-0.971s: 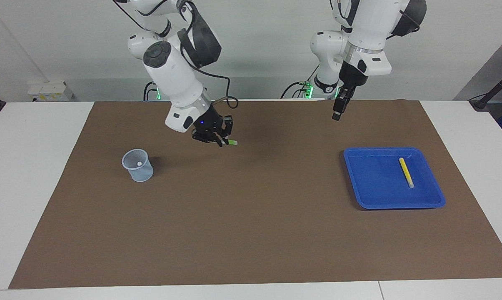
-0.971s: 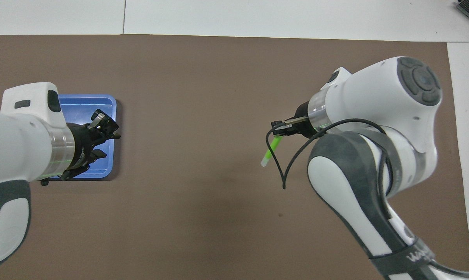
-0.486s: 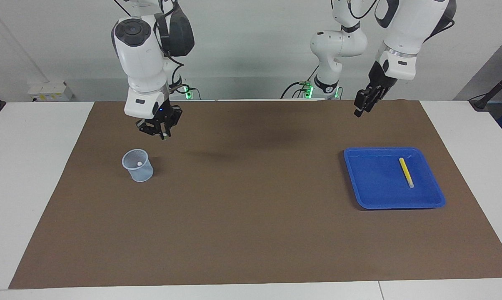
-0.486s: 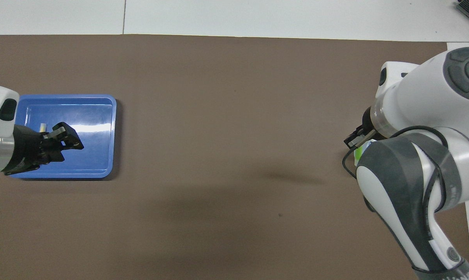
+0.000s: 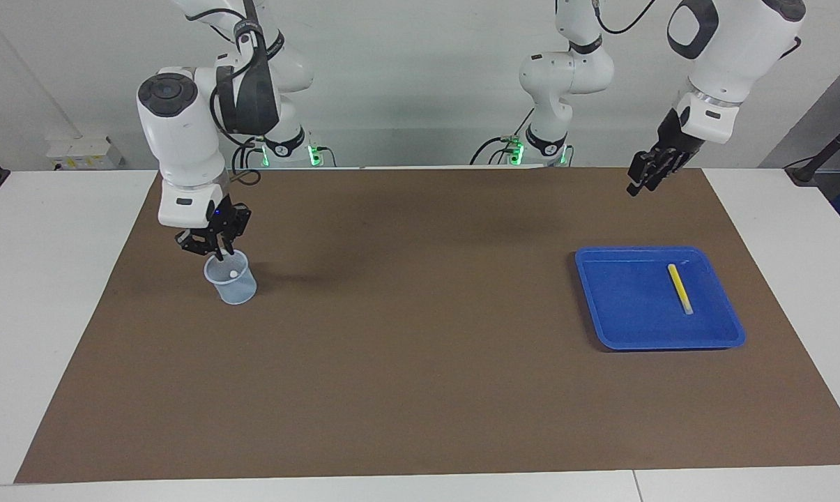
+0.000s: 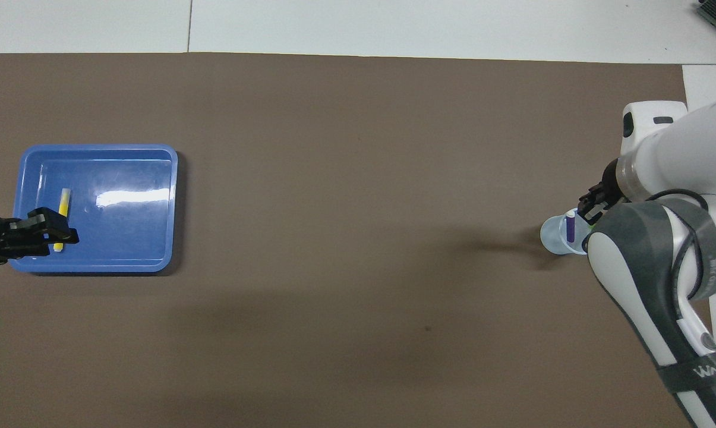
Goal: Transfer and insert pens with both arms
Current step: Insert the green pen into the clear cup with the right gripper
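My right gripper (image 5: 222, 251) hangs just above the rim of a clear plastic cup (image 5: 231, 279) at the right arm's end of the mat. It is shut on the green pen, which the gripper and forearm hide almost entirely. A purple pen (image 6: 570, 229) stands in the cup (image 6: 557, 239), pale cap up. The yellow pen (image 5: 679, 288) lies in the blue tray (image 5: 629, 314) at the left arm's end. My left gripper (image 5: 644, 178) is raised with nothing in it; in the overhead view the left gripper (image 6: 44, 233) covers the yellow pen's (image 6: 63, 202) middle.
A brown mat (image 5: 420, 362) covers most of the white table. The cup and the tray are the only things standing on it. Bare white table borders the mat at both ends.
My right arm has swung from mid-mat to above the cup, carrying the green pen. My left arm has pulled farther away from the middle to above the tray's end.
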Robot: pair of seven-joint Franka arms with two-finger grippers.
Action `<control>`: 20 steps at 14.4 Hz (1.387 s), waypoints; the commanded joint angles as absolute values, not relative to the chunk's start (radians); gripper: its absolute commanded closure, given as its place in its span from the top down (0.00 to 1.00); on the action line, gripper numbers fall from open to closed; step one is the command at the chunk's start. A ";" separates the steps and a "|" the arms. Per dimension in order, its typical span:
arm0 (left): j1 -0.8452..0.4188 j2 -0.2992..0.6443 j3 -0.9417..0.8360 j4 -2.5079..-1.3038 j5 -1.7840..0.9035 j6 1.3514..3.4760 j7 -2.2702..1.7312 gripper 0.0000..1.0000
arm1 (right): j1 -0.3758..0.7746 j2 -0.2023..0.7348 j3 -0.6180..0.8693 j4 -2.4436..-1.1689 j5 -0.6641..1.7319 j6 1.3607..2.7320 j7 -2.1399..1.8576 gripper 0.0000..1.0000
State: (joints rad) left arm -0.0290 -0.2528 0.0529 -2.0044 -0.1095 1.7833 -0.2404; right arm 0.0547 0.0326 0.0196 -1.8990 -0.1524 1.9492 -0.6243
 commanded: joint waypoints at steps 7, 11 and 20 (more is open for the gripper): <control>0.090 -0.151 0.048 -2.054 -0.124 1.916 0.030 0.48 | 0.017 -0.020 0.035 -2.049 -0.170 2.063 -0.626 0.58; 0.121 -0.046 0.049 -2.052 -0.124 2.029 0.127 0.49 | 0.026 -0.018 0.037 -2.040 -0.170 2.063 -0.629 1.00; 0.190 0.145 0.048 -2.004 -0.114 2.186 0.287 0.49 | 0.058 -0.015 0.075 -2.008 0.063 2.046 -0.554 1.00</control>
